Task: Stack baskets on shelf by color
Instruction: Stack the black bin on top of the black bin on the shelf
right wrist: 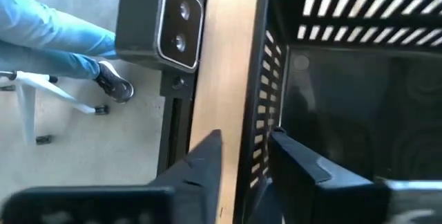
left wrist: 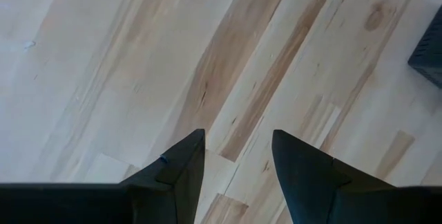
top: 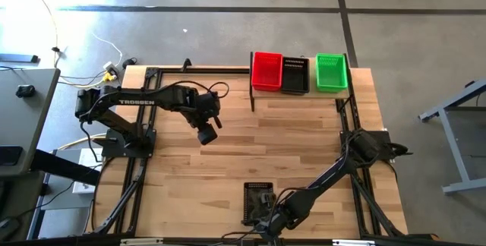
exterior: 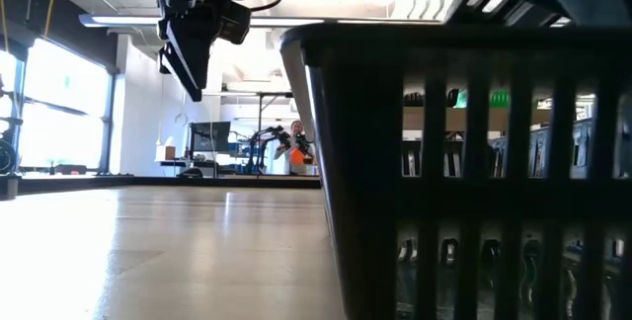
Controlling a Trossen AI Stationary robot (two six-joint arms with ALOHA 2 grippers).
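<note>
A black basket (top: 258,202) stands upright at the table's (top: 288,140) near edge, mouth up, its long axis running from the near edge toward the shelf (top: 300,94). The right tool (right wrist: 243,156) straddles one of its slotted walls, one finger inside and one outside, closing on it. The left tool (top: 207,134) hangs released above bare table. On the shelf stand red (top: 266,70), black (top: 295,74) and green (top: 331,72) baskets side by side.

On the far shelf (top: 300,94) sit red (top: 266,70), black (top: 295,74) and green (top: 331,72) baskets; another black basket (top: 257,203) lies near, under the right gripper (top: 266,204).
</note>
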